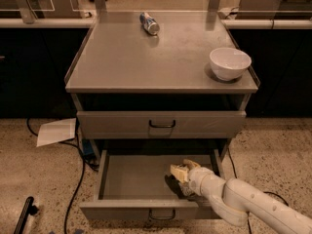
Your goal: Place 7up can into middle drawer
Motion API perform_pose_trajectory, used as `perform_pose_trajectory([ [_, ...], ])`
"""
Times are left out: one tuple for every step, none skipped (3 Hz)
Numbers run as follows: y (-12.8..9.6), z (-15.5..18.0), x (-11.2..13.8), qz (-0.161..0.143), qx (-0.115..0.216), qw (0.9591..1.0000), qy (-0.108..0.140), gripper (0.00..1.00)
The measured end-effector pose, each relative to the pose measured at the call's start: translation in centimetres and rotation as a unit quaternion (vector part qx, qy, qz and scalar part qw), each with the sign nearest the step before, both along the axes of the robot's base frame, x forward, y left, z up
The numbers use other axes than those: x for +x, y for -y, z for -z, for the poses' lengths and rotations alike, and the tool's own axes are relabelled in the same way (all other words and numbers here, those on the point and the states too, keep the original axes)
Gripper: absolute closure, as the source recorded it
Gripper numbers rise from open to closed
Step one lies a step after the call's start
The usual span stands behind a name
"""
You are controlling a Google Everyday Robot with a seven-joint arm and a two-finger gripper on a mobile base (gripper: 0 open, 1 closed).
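Note:
The middle drawer (131, 182) stands pulled open below the closed top drawer (161, 124); its grey interior shows. My gripper (178, 175) reaches from the lower right into the right half of the open drawer, low over its floor. A small pale yellowish shape sits at the gripper's tip. I cannot tell whether that shape is the 7up can; otherwise the can is hidden. The white arm (243, 204) crosses the drawer's front right corner.
A smooth blue-and-silver can (149, 23) lies on its side at the back of the cabinet top (146, 62). A white bowl (229, 63) stands at its right edge. A sheet of paper (56, 131) and black cables (78, 179) lie on the floor to the left.

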State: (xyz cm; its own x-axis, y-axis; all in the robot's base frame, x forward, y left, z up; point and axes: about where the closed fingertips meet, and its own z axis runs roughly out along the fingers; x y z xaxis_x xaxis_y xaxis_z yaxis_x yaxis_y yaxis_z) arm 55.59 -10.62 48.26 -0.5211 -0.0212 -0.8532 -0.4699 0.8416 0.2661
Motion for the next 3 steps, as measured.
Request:
perform_pose_trajectory([
  [0.0, 0.0, 0.0, 0.0, 0.0, 1.0, 0.0, 0.2],
  [-0.01, 0.0, 0.0, 0.0, 0.0, 1.0, 0.0, 0.0],
  [-0.01, 0.0, 0.0, 0.0, 0.0, 1.0, 0.0, 0.0],
])
